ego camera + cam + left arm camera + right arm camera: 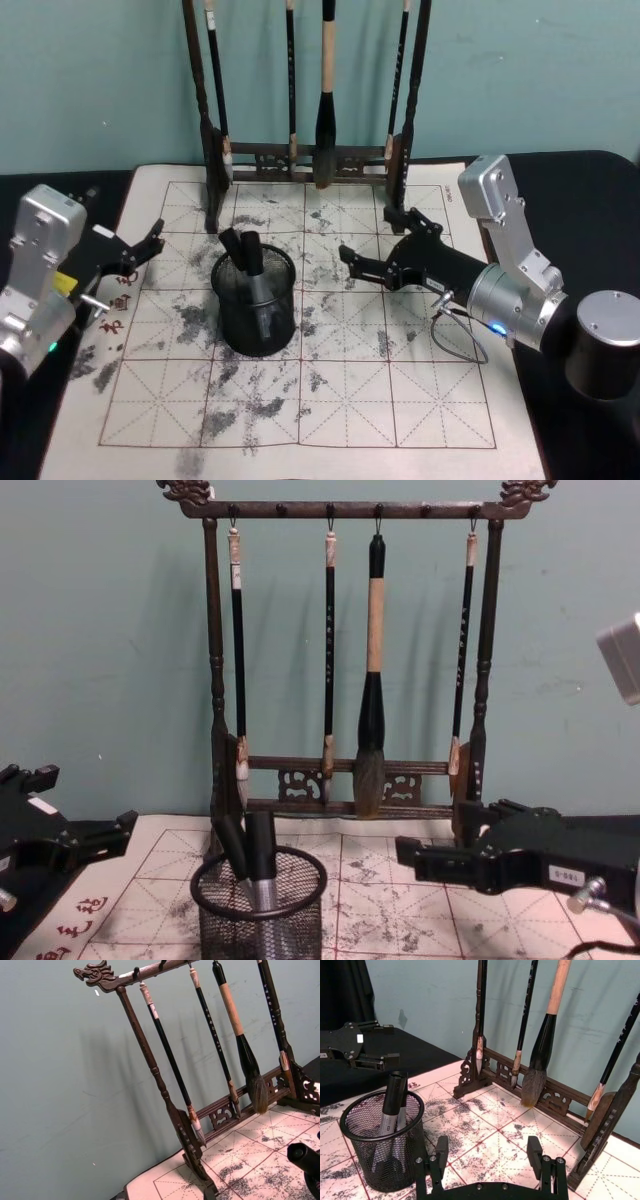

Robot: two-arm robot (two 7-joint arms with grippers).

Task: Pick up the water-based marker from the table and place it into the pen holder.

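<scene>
Two markers (250,262) stand leaning in the pen holder (255,300), so the right gripper (375,245), jaws wide and empty, probably hovers beside it after release, the left gripper (140,250) idle and open.

A calligraphy practice desk: hanging brush rack (350,660), ink-stained gridded paper (330,400), plain teal wall (60,1085).

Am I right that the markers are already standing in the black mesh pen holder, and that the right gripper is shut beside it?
Not quite. The markers do stand in the pen holder, but the right gripper is open, not shut. The right wrist view shows it: the two fingers stand well apart with nothing between them, beside the holder.
</scene>
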